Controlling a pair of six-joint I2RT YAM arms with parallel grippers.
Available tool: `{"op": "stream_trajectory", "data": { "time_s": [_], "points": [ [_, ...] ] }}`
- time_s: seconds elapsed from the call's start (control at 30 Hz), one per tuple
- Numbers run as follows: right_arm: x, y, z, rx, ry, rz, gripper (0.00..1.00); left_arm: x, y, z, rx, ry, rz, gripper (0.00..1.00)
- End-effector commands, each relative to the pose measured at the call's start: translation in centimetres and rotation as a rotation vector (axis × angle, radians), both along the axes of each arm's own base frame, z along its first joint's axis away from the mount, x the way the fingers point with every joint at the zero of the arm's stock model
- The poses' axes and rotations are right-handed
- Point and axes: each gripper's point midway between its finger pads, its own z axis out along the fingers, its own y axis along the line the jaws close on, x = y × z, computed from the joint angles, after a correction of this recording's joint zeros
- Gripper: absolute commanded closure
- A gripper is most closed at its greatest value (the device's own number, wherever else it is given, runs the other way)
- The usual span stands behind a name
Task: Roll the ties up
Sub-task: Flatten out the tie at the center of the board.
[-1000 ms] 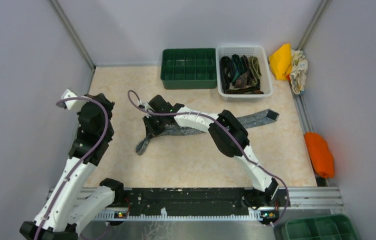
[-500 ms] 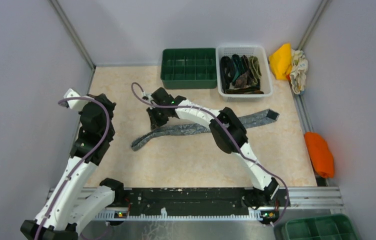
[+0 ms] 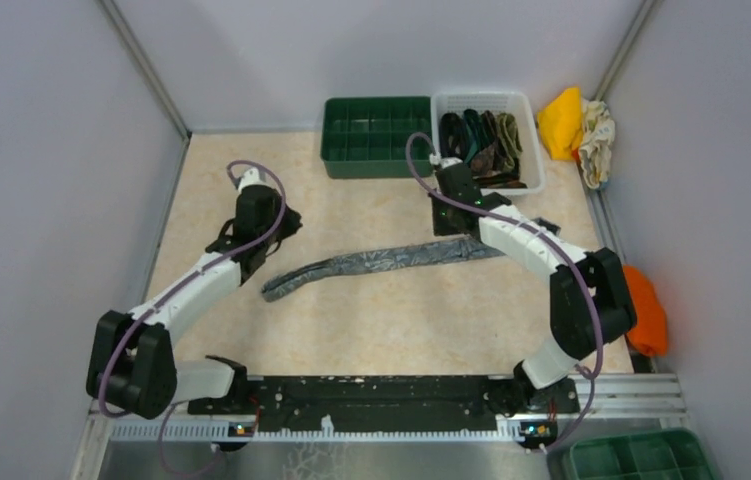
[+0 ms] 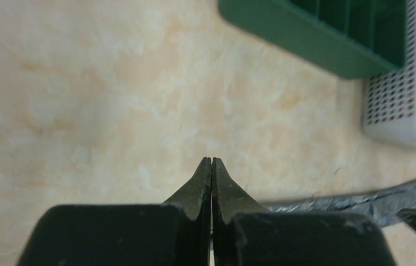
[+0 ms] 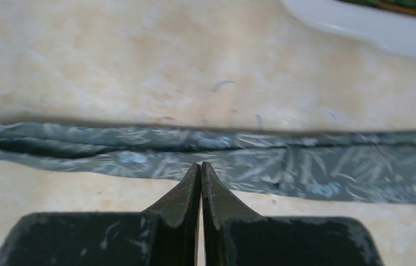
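A grey patterned tie [image 3: 391, 258] lies flat and unrolled across the table, narrow end at the left, wide end at the right. Several other dark ties [image 3: 481, 150] lie in the white basket [image 3: 534, 140]. My left gripper [image 3: 289, 222] is shut and empty, just behind the tie's narrow end. In the left wrist view its tips [image 4: 211, 160] hang over bare table, with the tie [image 4: 360, 197] at lower right. My right gripper [image 3: 448, 230] is shut and empty above the tie's right half. In the right wrist view its tips [image 5: 200, 164] are over the tie [image 5: 283, 160].
A green compartment tray [image 3: 376, 135] stands at the back beside the basket. Yellow and patterned cloths [image 3: 576, 125] lie at the back right, an orange cloth [image 3: 641, 305] at the right edge. Another green tray [image 3: 641, 455] sits at the bottom right. Grey walls enclose the table.
The tie's narrow end was let go and now lies straighter. My right gripper has moved from that end rightward toward the basket. My left arm has swung in from the left wall toward the tie.
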Motion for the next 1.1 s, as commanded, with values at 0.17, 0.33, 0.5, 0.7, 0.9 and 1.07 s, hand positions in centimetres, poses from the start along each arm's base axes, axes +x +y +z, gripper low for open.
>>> {"op": "stream_trajectory", "data": {
  "time_s": [0.17, 0.33, 0.5, 0.7, 0.9, 1.07],
  "points": [
    [-0.1, -12.0, -4.1, -0.137, 0.109, -0.321, 1.0, -0.2, -3.0, -5.8, -0.015, 0.131, -0.123, 1.0],
    [-0.1, -14.0, -6.7, -0.119, 0.19, -0.381, 1.0, -0.8, -3.5, -8.8, -0.013, 0.189, -0.136, 1.0],
    [-0.8, -14.7, -9.3, -0.102, 0.259, -0.411, 1.0, -0.5, -4.1, -10.7, 0.001, 0.233, -0.149, 1.0],
    [-2.1, -17.8, -11.8, -0.108, 0.341, -0.508, 1.0, -0.2, -5.7, -11.9, 0.01, 0.263, -0.194, 1.0],
    [-3.0, -23.1, -11.8, -0.125, 0.376, -0.66, 1.0, -0.2, -7.6, -13.3, 0.023, 0.295, -0.24, 1.0],
    [-3.8, -28.2, -10.7, -0.208, 0.382, -0.805, 1.0, -1.1, -11.5, -15.0, 0.037, 0.347, -0.357, 1.0]
  ]
}}
